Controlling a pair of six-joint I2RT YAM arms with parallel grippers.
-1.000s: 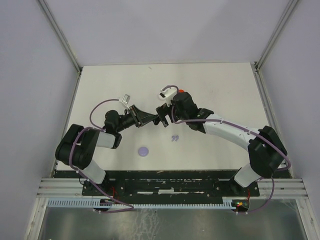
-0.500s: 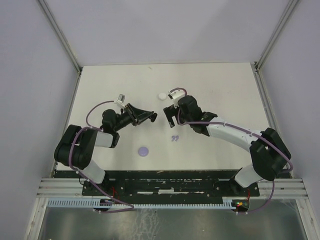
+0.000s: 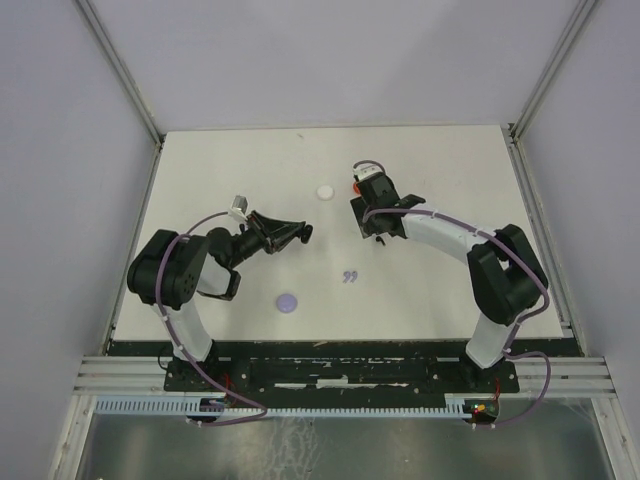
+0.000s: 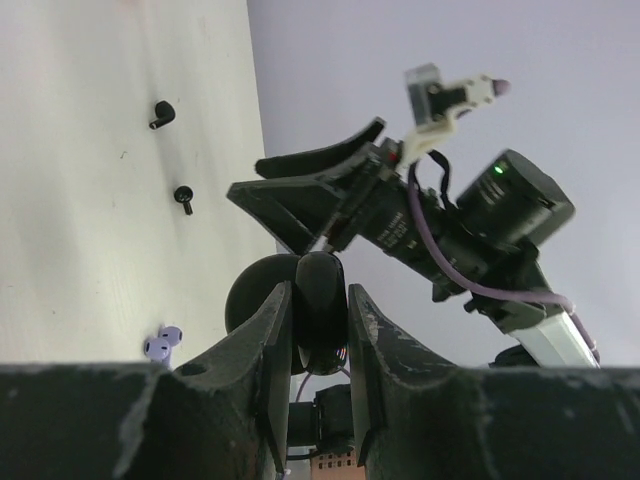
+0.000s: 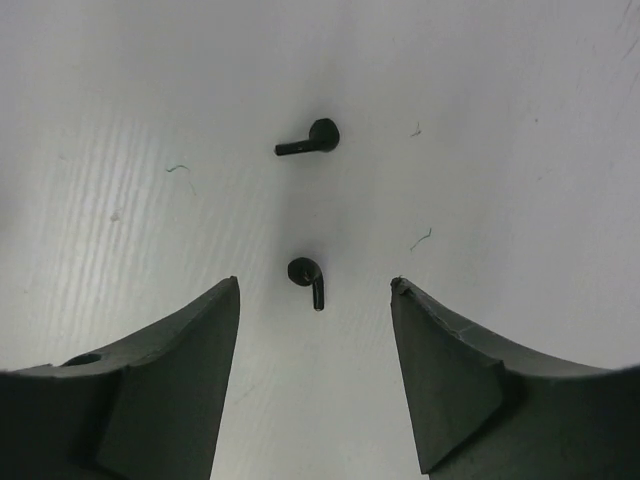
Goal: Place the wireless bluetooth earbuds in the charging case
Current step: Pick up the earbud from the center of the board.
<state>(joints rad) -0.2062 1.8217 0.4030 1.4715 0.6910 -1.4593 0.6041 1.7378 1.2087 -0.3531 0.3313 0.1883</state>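
My left gripper (image 3: 298,235) (image 4: 318,288) is shut on the black charging case (image 4: 320,325), held above the table with its round lid (image 4: 250,295) swung open. Two black earbuds (image 5: 310,139) (image 5: 307,276) lie on the white table. My right gripper (image 5: 315,287) (image 3: 371,230) hovers over them, open, and the nearer earbud lies just ahead of the gap between its fingertips, untouched. The left wrist view also shows these black earbuds (image 4: 163,113) (image 4: 184,196). A lavender pair of earbuds (image 3: 350,276) (image 4: 162,343) lies near the table's middle.
A white round disc (image 3: 324,191) lies on the table behind the grippers. A lavender round disc (image 3: 288,301) lies nearer the left arm's base. Grey walls with metal posts (image 3: 126,80) enclose the table on three sides.
My right gripper has pulled away from the left gripper, moving right and down, and now points down over the black earbuds with its jaws somewhat narrower. The left gripper still holds the case.
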